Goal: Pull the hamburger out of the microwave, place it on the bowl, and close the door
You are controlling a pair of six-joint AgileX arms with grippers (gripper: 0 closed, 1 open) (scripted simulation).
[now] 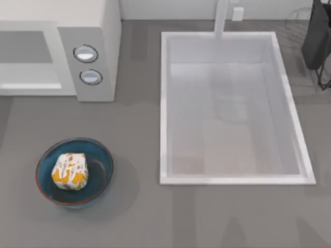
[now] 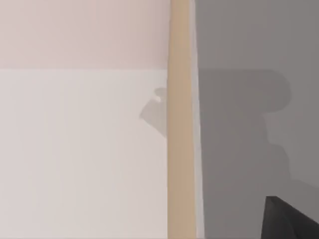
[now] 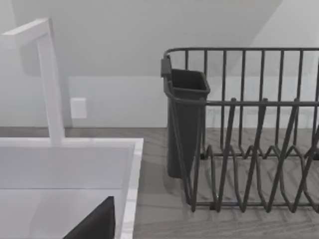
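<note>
Since the hamburger already sits in the bowl, what remains looks like closing the door, and the risks follow from that.

Top view, layout: the microwave stands at the table's far left; its door does not lie across the front, so it is still open. The bowl sits near the front left, well apart from the microwave. The sink fills the middle and right.

Top view, hamburger: a small rounded lump in white wrapping with orange-yellow patches and tiny dark specks, resting toward the bowl's left side, much smaller than the bowl.

Top view, risk: any arm sweeping low across the front left could knock the bowl's reddish rim and tip the hamburger out.

Left wrist view: a tan vertical strip between a pale surface and a grey one. A dark corner, likely the left gripper, shows; whether its jaws are open or closed I cannot tell.

Right wrist view: the sink's faucet, a dark dish rack and its cup. A dark wedge, likely the right gripper; jaw state cannot be told.

Right wrist view, risk: a careless move could snag the rack's wires.
</note>
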